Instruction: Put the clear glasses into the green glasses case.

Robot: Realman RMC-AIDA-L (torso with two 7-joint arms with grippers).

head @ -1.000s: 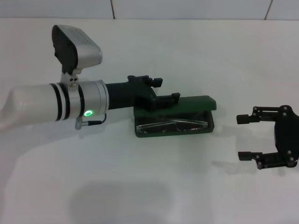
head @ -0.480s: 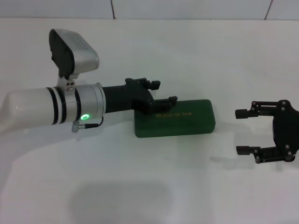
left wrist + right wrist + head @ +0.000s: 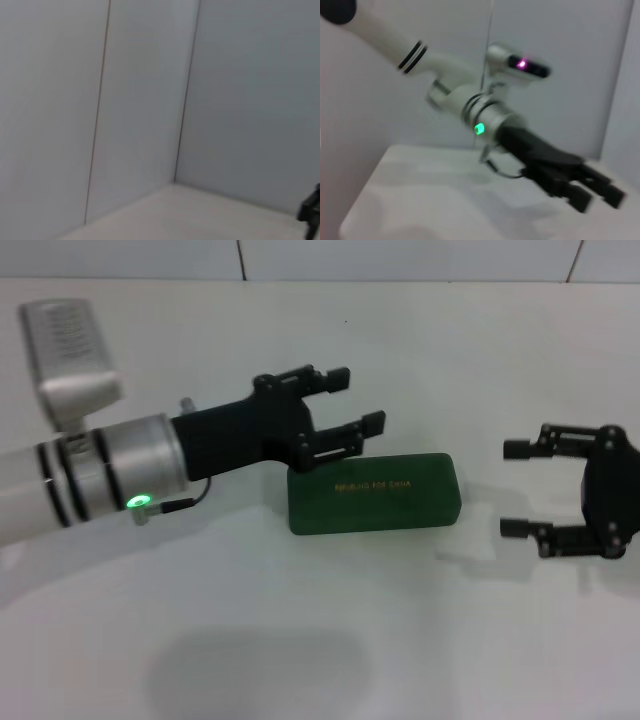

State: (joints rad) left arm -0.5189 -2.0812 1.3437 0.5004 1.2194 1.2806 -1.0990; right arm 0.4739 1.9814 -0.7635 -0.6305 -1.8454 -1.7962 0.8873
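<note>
The green glasses case [image 3: 375, 492] lies shut on the white table, its gold lettering facing up. The clear glasses are hidden; none of the views shows them. My left gripper [image 3: 358, 400] hovers open just above the case's back left corner, touching nothing and holding nothing. The right wrist view shows that same left gripper [image 3: 597, 200] raised off the table, its arm slanting down from the upper left. My right gripper [image 3: 511, 488] stands open to the right of the case, a short gap away, its fingers pointing toward the case.
The white table [image 3: 330, 640] runs to a tiled wall [image 3: 400, 260] at the back. The left wrist view shows only wall panels [image 3: 140, 100], a strip of tabletop and a bit of a black gripper.
The case lid, open one second ago with the glasses lying inside, is now shut. My left gripper has lifted off the lid and risen. The right gripper has barely moved.
</note>
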